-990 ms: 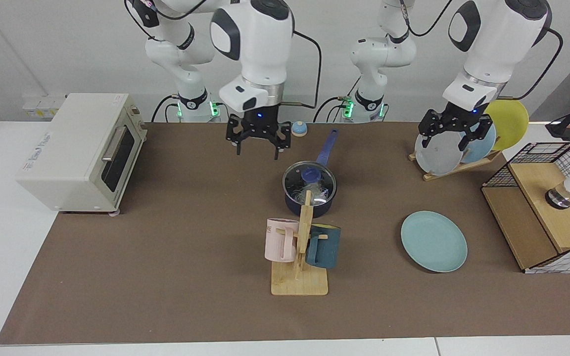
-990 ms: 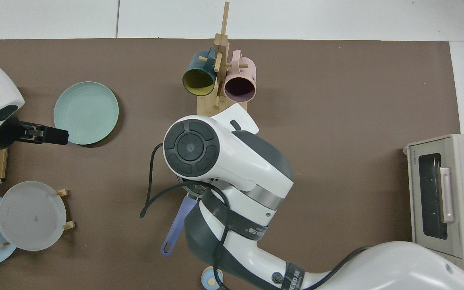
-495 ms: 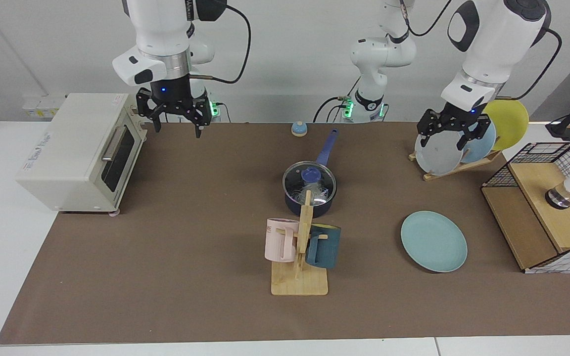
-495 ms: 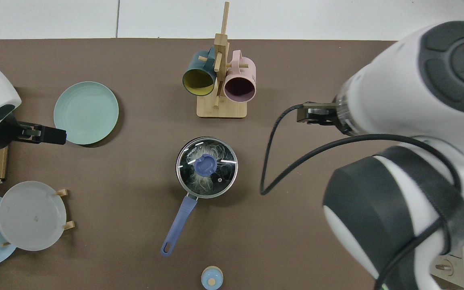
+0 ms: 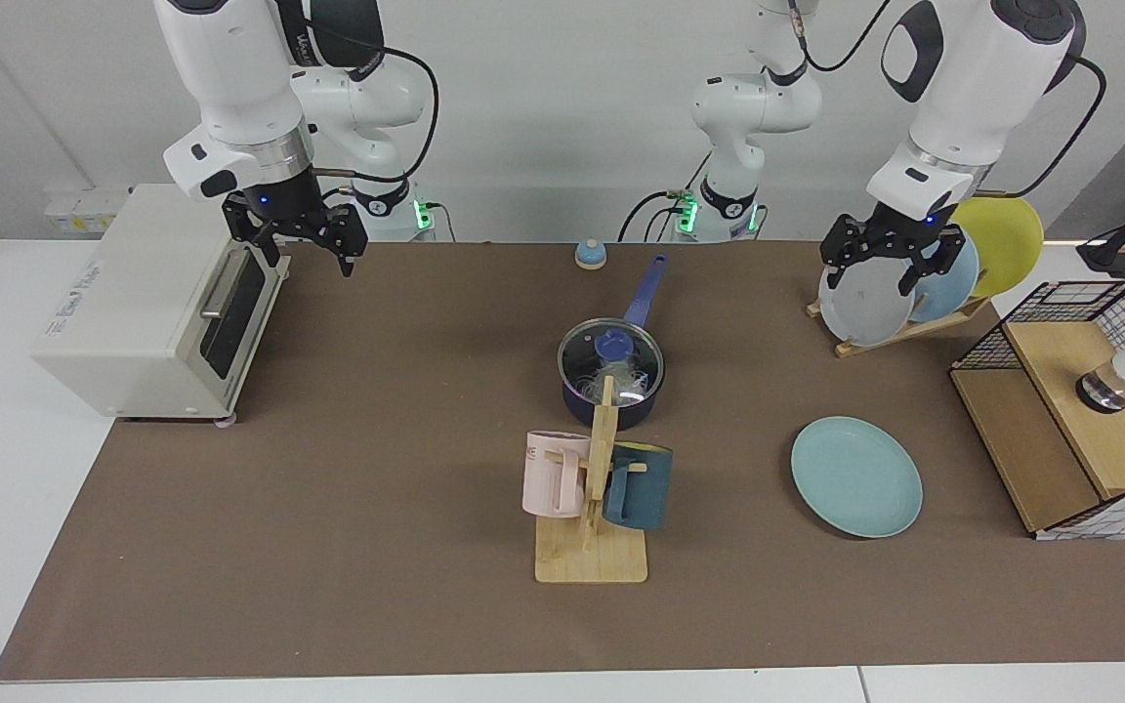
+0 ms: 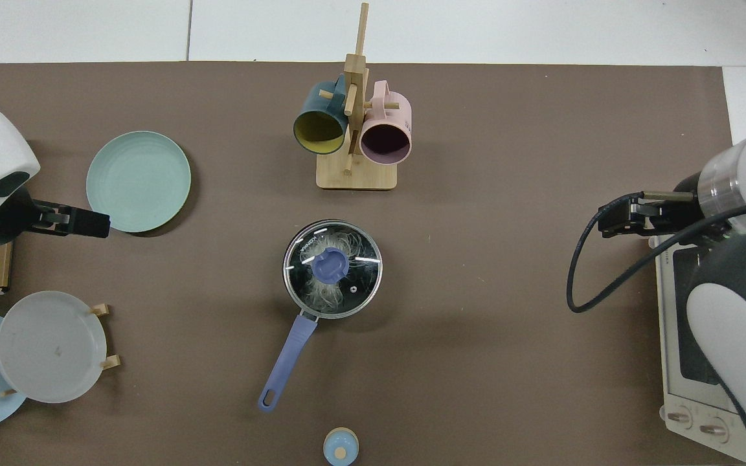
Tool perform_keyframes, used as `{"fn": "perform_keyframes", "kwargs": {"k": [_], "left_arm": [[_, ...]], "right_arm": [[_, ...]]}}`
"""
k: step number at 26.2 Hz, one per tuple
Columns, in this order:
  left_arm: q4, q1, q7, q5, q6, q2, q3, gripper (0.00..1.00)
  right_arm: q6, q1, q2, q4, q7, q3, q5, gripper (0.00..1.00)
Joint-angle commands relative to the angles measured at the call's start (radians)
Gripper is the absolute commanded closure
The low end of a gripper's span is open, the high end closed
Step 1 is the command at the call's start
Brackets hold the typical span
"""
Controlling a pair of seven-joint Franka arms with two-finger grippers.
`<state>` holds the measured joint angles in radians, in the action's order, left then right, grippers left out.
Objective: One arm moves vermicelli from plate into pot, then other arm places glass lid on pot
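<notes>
right pincer (image 5: 296, 249) is now sitting back at the toaster oven (image 5: 157, 298), having pulled away from above the pot (image 5: 611, 386) since a second ago; it is hanging just above the oven's front corner with fingers apart and nothing in them. left pincer (image 5: 883, 266) is hovering in front of the grey plate (image 5: 863, 303) on the plate rack, barely shifted, fingers apart and empty. glass lid (image 5: 611, 357) is sitting flat on the pot, blue knob up, unchanged. vermicelli (image 6: 331, 291) is lying inside the pot, showing through the glass in the top view. pot is standing mid-worktop (image 5: 348, 508) just behind the wooden mug stand (image 5: 594, 547), its long blue handle pointing toward the arm bases. teal plate (image 5: 856, 475) is lying bare on the worktop, well apart from the pot, on the left arm's side. pink mug (image 5: 554, 474) and dark teal mug (image 5: 638, 485) are hanging on the stand. small blue bell-like object (image 5: 590, 254) is resting near the far edge, beyond the handle tip.
</notes>
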<state>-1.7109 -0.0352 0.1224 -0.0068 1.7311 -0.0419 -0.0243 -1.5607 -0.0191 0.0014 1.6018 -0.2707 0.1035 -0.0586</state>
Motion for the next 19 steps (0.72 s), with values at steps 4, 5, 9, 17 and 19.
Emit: {"fn": "perform_keyframes", "kwargs": {"k": [4, 5, 9, 17, 19], "left_arm": [[-0.015, 0.003, 0.036, -0.002, -0.010, -0.021, -0.002, 0.00], [-0.015, 0.003, 0.036, -0.002, -0.011, -0.021, -0.002, 0.00], [-0.015, 0.000, 0.033, -0.002, -0.008, -0.019, -0.002, 0.00], [-0.012, -0.002, 0.025, -0.002, -0.010, -0.021, -0.002, 0.00], [-0.010, -0.003, 0.025, -0.002, -0.010, -0.021, -0.002, 0.00]], "right_arm": [[-0.038, 0.007, -0.044, 0.056, 0.024, -0.004, 0.026, 0.01], [-0.033, 0.008, -0.040, 0.052, 0.028, -0.004, 0.028, 0.01], [-0.004, 0.010, -0.043, 0.047, 0.031, -0.004, 0.028, 0.01], [-0.022, 0.011, -0.040, 0.041, 0.027, -0.004, 0.043, 0.01], [-0.050, 0.013, -0.035, 0.041, 0.033, -0.004, 0.043, 0.01]]}}
